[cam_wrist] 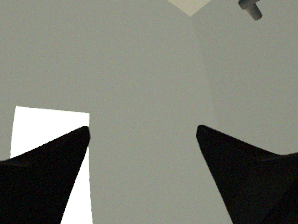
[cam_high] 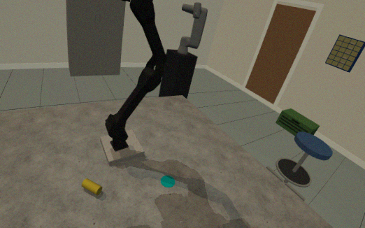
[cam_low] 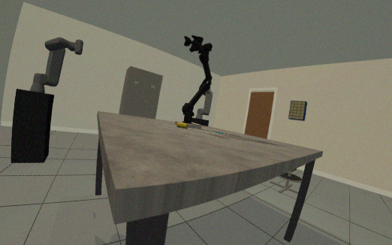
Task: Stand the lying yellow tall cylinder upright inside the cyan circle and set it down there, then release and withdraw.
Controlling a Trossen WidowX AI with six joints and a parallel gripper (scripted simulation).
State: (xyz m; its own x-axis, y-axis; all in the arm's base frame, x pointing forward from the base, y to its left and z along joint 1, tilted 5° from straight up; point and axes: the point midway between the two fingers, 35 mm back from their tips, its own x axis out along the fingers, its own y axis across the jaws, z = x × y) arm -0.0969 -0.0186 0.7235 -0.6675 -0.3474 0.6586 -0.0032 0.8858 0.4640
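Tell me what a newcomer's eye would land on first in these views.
Likely the black arm, reared high above the table with its gripper open and holding nothing, far from the work. Next, two bright spots on the grey top: the yellow cylinder lying on its side near the front, and the cyan circle apart from it, to its right in the top view.

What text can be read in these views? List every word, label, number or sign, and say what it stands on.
None can be read.
Green crate: dark marks on its side, too blurred to tell whether they are letters.
Wall panel: only a grid of squares, no writing.
Yellow cylinder, cyan circle, door, gripper: no markings show.
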